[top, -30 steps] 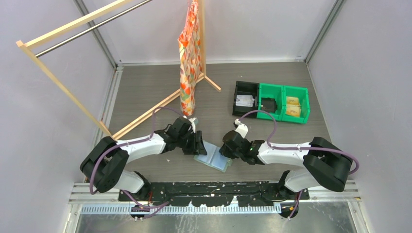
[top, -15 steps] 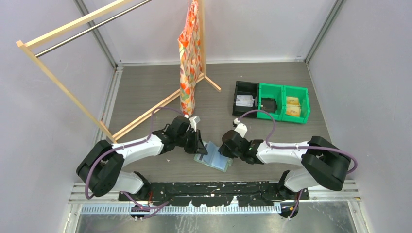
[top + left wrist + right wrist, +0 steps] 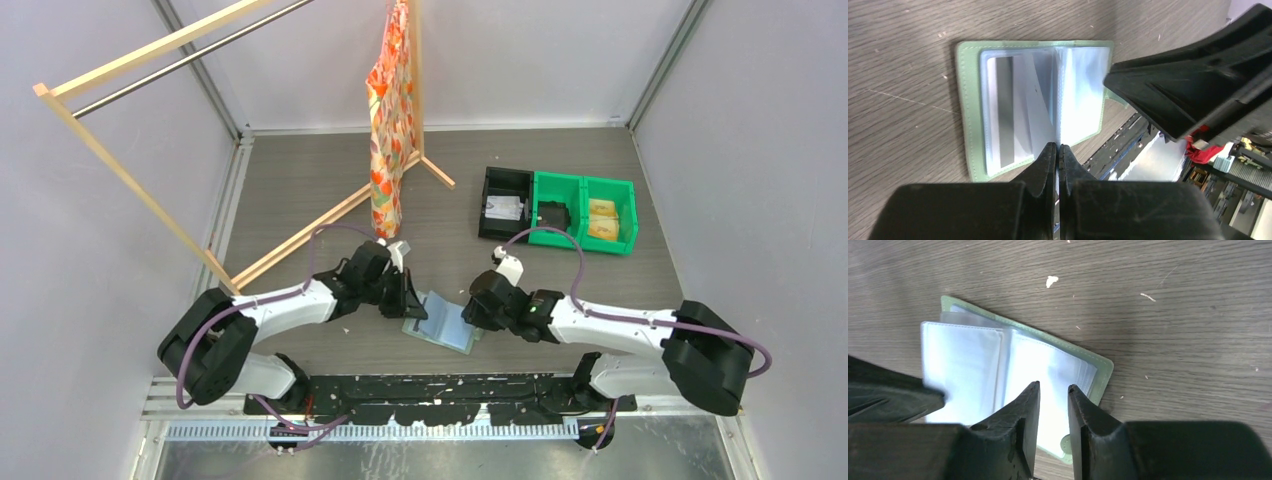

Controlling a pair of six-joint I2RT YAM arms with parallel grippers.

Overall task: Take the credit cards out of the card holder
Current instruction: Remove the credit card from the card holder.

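1. Two arms, lower frame: left arm (image 3: 290, 305), right arm (image 3: 610, 322).
2. Two grippers, lower centre: left gripper (image 3: 412, 308), right gripper (image 3: 468, 315).
3. One card holder (image 3: 445, 325), lower centre.
4. Three bins, upper right: one black bin (image 3: 487, 205), two green bins (image 3: 556, 178) (image 3: 631, 215).
5. Two yellow items (image 3: 601, 207) (image 3: 603, 229), rightmost bin.
6. One wooden rack (image 3: 130, 182), upper left.
7. One patterned cloth (image 3: 388, 130), top centre.

We find bright, even overhead light in the top view, with soft shadows beneath both arms. In the wrist views, the card holder (image 3: 1013, 370) glares white on its clear sleeves, while the left gripper (image 3: 1058, 146) and right gripper (image 3: 1053, 385) loom dark and slightly blurred.
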